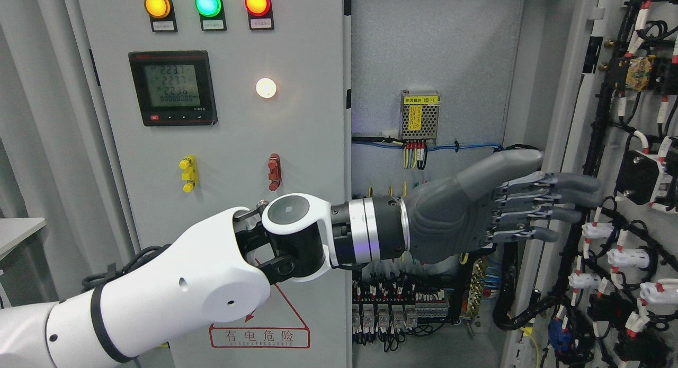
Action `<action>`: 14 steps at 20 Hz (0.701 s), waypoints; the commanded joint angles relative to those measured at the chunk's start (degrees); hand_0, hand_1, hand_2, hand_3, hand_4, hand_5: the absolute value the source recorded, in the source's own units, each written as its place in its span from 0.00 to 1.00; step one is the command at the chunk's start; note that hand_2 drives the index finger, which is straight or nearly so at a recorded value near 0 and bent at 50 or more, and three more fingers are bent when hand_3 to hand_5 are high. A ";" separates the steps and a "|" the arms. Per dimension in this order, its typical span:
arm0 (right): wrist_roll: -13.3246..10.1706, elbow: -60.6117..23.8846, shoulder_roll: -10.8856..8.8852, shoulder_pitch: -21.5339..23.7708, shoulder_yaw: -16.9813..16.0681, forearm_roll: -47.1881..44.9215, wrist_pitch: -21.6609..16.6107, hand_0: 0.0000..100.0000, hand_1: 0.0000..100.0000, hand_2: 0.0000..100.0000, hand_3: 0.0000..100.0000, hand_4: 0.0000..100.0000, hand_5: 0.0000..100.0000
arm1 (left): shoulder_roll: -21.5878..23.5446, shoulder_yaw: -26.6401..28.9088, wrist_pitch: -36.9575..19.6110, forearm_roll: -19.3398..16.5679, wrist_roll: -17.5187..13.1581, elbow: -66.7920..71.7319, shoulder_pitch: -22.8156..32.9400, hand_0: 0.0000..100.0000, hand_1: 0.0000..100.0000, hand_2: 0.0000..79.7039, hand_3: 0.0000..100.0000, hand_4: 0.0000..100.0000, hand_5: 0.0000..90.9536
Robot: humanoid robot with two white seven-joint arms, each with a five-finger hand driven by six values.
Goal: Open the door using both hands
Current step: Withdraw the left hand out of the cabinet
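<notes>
The grey left door (302, 145) of the electrical cabinet is closed and carries lamps and a meter. The right door (635, 161) stands swung open to the right, its inner face covered with wiring and components. My left arm comes in from the lower left and reaches across the cabinet opening. My left hand (556, 209) is open, its fingers (577, 185) stretched flat against the open door's inner edge (564, 119), thumb on top. It holds nothing. The right arm is out of view.
Inside the cabinet (434, 50) there is a small power supply (419, 115), bundled wires and rows of terminal blocks (397, 310) below my wrist. The left door bears three coloured lamps (208, 3), a meter (172, 87) and a warning label (259, 333). A table corner (16, 233) shows at far left.
</notes>
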 commanded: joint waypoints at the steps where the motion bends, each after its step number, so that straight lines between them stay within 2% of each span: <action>1: -0.02 -0.61 -1.05 0.17 0.01 0.00 0.01 0.22 0.00 0.00 0.00 0.00 0.00 | 10.49 0.58 -0.71 -15.04 0.33 -6.48 18.97 0.29 0.00 0.04 0.03 0.03 0.00; 5: -0.11 -6.22 -1.58 3.06 0.01 0.09 0.01 0.22 0.00 0.00 0.00 0.00 0.00 | 13.57 2.77 -0.79 -25.94 0.15 -6.22 34.53 0.29 0.00 0.04 0.03 0.03 0.00; 7: -0.11 -10.79 -2.02 5.52 0.01 0.18 0.10 0.22 0.00 0.00 0.00 0.00 0.00 | 13.84 5.40 -0.62 -30.77 0.24 -5.25 44.28 0.29 0.00 0.04 0.03 0.03 0.00; 8: -0.02 -13.25 -2.19 6.84 0.09 0.18 0.18 0.22 0.00 0.00 0.00 0.00 0.00 | 13.76 7.50 -0.62 -34.28 0.24 -3.77 50.85 0.29 0.00 0.04 0.03 0.03 0.00; 10: -0.02 -17.64 -2.72 8.77 1.05 0.35 0.19 0.22 0.00 0.00 0.00 0.00 0.00 | 13.06 14.78 -0.79 -42.19 0.24 0.18 66.57 0.29 0.00 0.04 0.03 0.03 0.00; 11: -0.11 -20.62 -3.51 10.00 2.19 0.87 0.19 0.22 0.00 0.00 0.00 0.00 0.00 | 12.36 19.26 -0.97 -44.92 -0.02 2.11 73.35 0.29 0.00 0.04 0.03 0.03 0.00; 12: -0.02 -23.79 -4.21 11.41 3.16 1.31 0.19 0.22 0.00 0.00 0.00 0.00 0.00 | 10.70 24.18 -1.32 -47.21 -0.20 5.01 79.68 0.29 0.00 0.04 0.03 0.03 0.00; 14: -0.11 -29.86 -5.71 13.87 4.31 1.49 0.27 0.22 0.00 0.00 0.00 0.00 0.00 | 7.62 32.18 -2.02 -48.64 -0.20 11.41 86.40 0.29 0.00 0.04 0.03 0.03 0.00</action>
